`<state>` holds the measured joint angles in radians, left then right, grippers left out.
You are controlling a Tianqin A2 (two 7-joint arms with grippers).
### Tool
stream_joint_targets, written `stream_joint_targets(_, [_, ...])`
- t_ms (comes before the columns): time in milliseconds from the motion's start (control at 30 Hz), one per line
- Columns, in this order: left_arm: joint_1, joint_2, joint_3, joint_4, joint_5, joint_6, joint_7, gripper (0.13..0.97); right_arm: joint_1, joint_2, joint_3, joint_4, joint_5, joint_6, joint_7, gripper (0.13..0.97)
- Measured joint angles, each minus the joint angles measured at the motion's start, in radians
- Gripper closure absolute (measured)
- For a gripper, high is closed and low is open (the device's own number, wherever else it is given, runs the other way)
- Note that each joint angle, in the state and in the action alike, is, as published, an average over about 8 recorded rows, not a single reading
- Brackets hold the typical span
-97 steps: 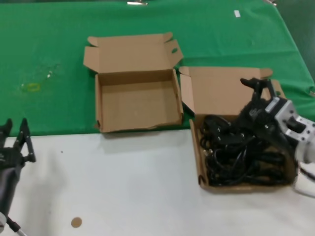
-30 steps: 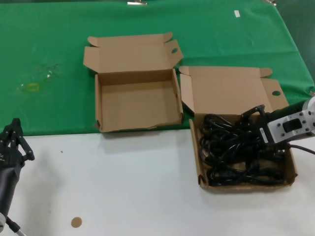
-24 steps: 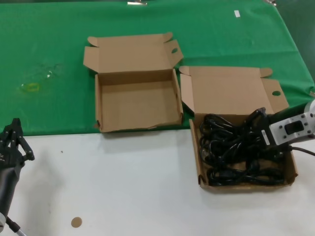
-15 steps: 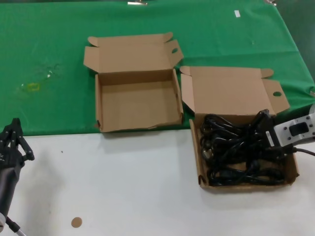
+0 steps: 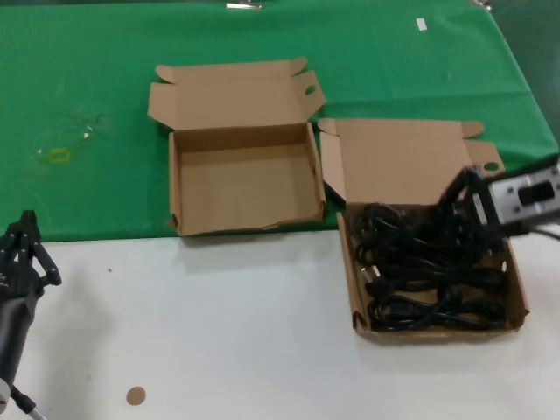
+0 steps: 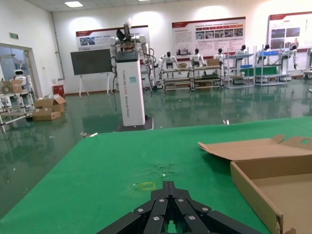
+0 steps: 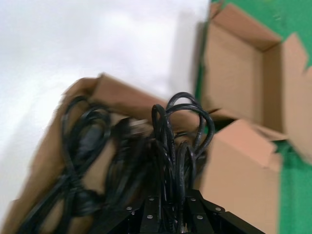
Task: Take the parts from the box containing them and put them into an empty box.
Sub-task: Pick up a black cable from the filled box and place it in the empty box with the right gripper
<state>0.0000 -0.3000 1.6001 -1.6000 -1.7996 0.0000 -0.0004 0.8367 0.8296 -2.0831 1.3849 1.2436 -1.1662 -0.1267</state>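
Head view: right gripper (image 5: 465,203) is pinching one of the parts (image 5: 429,262) w/ its fingers, over the box containing them (image 5: 520,289). Empty box (image 5: 243,184) sitting just beside. Left gripper (image 5: 24,249) idling at worktop (image 5: 219,332) edge. Left wrist view: its fingers (image 6: 168,202) pressed together. Right wrist view: cord loops clamped.

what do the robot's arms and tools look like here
The right tool has black linkage fingers on a silver-grey block with a dark rectangular inset and a thin black cable trailing off it. The left tool is all black, its slim fingers joined by links with small silver screws, on a dark rounded forearm with a thin cable near the bottom edge.
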Motion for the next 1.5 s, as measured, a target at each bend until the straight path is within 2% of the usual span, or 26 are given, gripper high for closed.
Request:
stream_joint_targets(233, [0.0, 0.0, 0.0, 0.0, 0.0, 0.0, 0.0, 0.953, 0.102, -0.071, -0.009, -0.03, -0.02, -0.012, 0.024, 0.88])
stream_joint_targets(467, [0.0, 0.0, 0.0, 0.0, 0.0, 0.0, 0.0, 0.953, 0.199, -0.185, -0.042, -0.104, -0.054, 0.007, 0.031, 0.892])
stream_joint_targets(1100, [0.0, 0.0, 0.0, 0.0, 0.0, 0.0, 0.0, 0.953, 0.371, -0.563, -0.15, -0.455, -0.139, 0.167, 0.007, 0.894])
stream_joint_targets(1500, [0.0, 0.0, 0.0, 0.0, 0.0, 0.0, 0.0, 0.953, 0.424, -0.688, -0.174, -0.688, -0.131, 0.249, -0.09, 0.894])
